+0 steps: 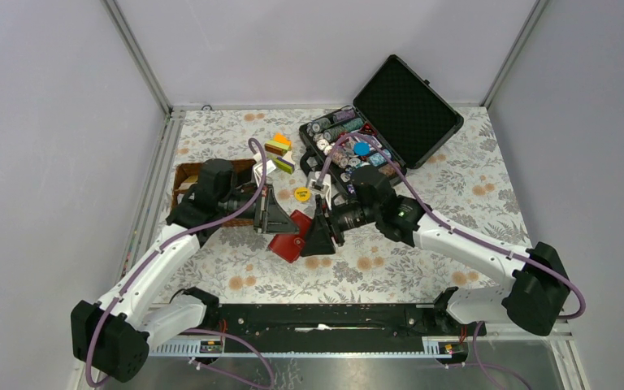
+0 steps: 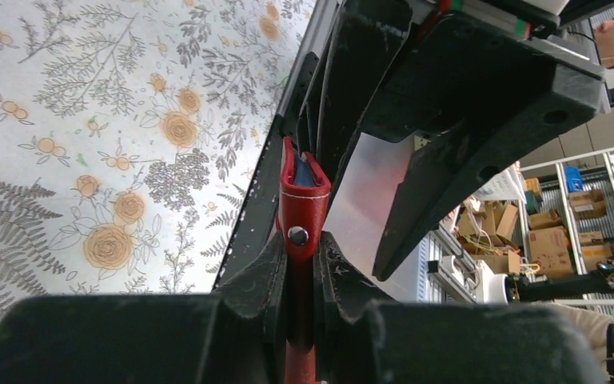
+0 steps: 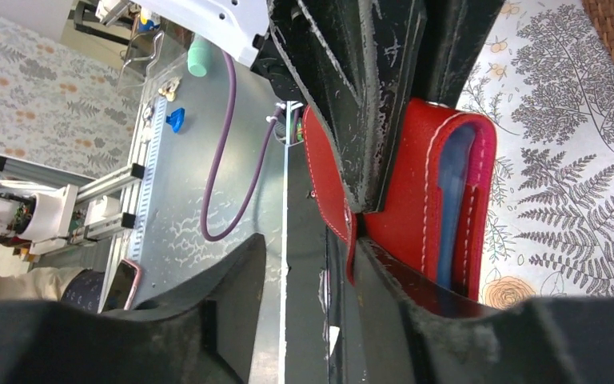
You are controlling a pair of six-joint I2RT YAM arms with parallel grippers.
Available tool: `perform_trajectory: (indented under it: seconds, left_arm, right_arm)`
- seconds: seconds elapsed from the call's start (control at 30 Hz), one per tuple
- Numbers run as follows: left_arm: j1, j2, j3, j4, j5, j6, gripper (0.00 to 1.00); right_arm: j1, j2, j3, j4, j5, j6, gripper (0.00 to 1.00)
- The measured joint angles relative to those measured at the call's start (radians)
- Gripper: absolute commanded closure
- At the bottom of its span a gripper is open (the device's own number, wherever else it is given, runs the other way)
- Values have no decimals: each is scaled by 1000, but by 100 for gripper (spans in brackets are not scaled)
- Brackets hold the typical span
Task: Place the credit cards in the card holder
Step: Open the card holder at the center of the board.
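The card holder (image 1: 290,240) is a red wallet held on edge above the floral cloth between both arms. My left gripper (image 1: 272,213) is shut on its snap flap (image 2: 297,234), and the pocket's blue lining (image 2: 308,173) shows above the fingers. My right gripper (image 3: 308,244) stands open beside the wallet (image 3: 416,180), with one finger (image 3: 416,312) lying along its red side and the other finger (image 3: 224,296) well apart. A thin dark edge runs along the inside of the near finger; I cannot tell whether it is a card. I make out no credit cards for certain.
An open black case (image 1: 410,101) at the back right holds rows of poker chips (image 1: 343,145). A brown wicker basket (image 1: 185,177) sits under my left arm. Coloured blocks (image 1: 279,147) and a small yellow disc (image 1: 301,193) lie behind the grippers.
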Motion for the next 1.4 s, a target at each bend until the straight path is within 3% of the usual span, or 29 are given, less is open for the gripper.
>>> perform_trajectory:
  seconds: [0.17,0.3,0.93,0.97,1.03,1.13,1.23,1.4]
  left_arm:
    - [-6,0,0,0,31,-14,100]
    - [-7,-1,-1,-1,42,-21,100]
    - [19,76,-5,-56,24,-69,100]
    - [19,78,-5,-56,24,-71,100]
    - [19,79,-5,-56,21,-75,100]
    - [16,71,-11,-46,-70,-79,100]
    - [-17,27,-56,-19,-281,-97,100]
    - [-171,-92,-238,109,-588,-229,100]
  right_arm:
    - [16,10,0,1,-4,-11,76]
    - [18,16,0,0,6,-19,100]
    - [65,2,11,-68,-5,-94,100]
    - [65,-3,11,-70,-5,-97,93]
    - [65,-15,11,-75,5,-100,62]
    - [72,-50,6,-95,60,-87,38]
    - [95,-122,-19,-109,167,-65,28]
    - [101,-248,-107,-111,443,10,17]
